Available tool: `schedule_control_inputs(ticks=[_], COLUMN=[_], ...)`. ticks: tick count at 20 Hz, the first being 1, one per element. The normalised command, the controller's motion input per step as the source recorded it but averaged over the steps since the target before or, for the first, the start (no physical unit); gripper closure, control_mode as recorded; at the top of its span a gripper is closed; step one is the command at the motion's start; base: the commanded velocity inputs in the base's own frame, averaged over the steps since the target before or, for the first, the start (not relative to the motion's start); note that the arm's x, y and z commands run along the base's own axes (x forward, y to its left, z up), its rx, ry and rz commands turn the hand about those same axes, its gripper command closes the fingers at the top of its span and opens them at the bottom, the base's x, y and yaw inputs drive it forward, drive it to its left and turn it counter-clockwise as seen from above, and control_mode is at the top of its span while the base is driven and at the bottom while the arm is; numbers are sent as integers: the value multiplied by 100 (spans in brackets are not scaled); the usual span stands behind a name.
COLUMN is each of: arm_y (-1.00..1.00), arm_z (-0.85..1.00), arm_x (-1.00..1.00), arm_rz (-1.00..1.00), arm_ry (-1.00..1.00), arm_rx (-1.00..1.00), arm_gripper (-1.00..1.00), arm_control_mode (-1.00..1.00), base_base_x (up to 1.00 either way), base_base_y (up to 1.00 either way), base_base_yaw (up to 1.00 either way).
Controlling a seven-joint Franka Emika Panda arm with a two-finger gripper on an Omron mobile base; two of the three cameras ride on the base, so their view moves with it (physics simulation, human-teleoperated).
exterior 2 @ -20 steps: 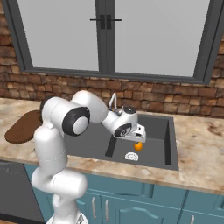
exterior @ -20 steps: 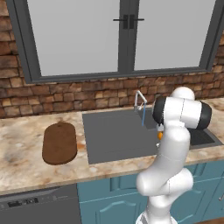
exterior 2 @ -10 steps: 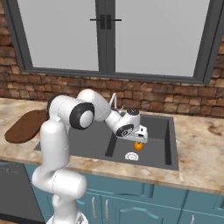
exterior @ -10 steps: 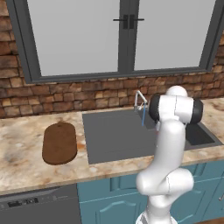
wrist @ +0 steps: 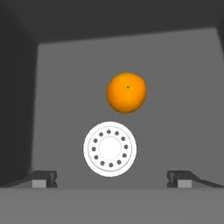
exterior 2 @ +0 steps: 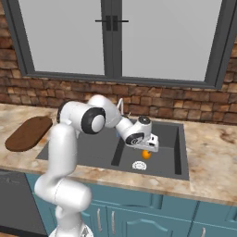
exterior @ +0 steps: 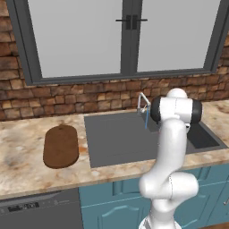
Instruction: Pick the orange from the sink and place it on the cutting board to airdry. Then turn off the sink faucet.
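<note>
My gripper (wrist: 112, 178), jaws spread wide and empty, hangs over the dark grey sink (wrist: 183, 87); the small round bright orange (wrist: 126, 92) lies ahead, just beyond the white drain (wrist: 110, 148).

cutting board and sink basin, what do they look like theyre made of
The cutting board looks like dark brown wood with a matte finish: even colour, no shine, though no grain shows. The sink looks like matte dark grey metal or composite; its flat, dull walls leave that open.
</note>
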Motion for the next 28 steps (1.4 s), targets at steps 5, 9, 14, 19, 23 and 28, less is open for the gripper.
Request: schedule_control_inputs(ticks=[5,9,14,19,23,28], arm_y=[-3,0,-3,-6,-4,-7], arm_z=[-21,-19,-16,-21,-18,-18], arm_x=[32,32,23,19,23,28], arm_rz=[0,0,0,0,0,0], arm_ry=[0,0,1,0,0,1], arm_rx=[1,0,1,2,1,1], arm_gripper=[-100,-100,-100,-100,-100,-100], arm_control_mode=[-100,-100,-100,-100,-100,-100], base_base_x=[0,0,0,0,0,0], base_base_y=[0,0,0,0,0,0], base_base_yaw=[0,0,0,0,0,0])
